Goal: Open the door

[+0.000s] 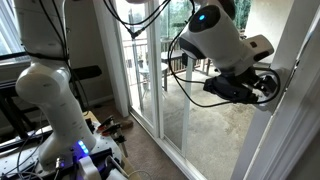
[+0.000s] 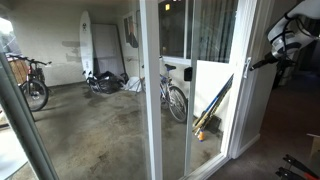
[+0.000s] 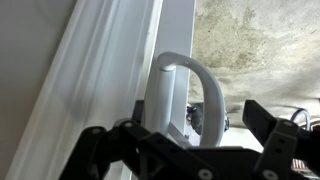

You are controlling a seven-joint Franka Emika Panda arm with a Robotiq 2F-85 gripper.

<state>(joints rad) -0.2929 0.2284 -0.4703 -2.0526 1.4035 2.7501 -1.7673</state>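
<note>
The door is a tall glass panel with a wide white frame; its stile shows in both exterior views (image 1: 297, 50) (image 2: 243, 110) and fills the left of the wrist view (image 3: 110, 60). Its pale-grey loop handle (image 3: 205, 90) stands out from the stile and shows small in an exterior view (image 2: 248, 66). My gripper (image 3: 180, 135) is open, with one black finger on each side of the loop. I cannot tell whether a finger touches it. In both exterior views the gripper (image 1: 270, 85) (image 2: 268, 58) is right at the stile, at handle height.
Narrower white-framed glass panels (image 1: 140, 60) (image 2: 152, 90) stand beside the door. Beyond the glass are a bicycle (image 2: 176, 97), a second bicycle (image 2: 32, 85), a surfboard (image 2: 87, 45) and a concrete floor. The robot's base with cables (image 1: 85, 150) stands inside.
</note>
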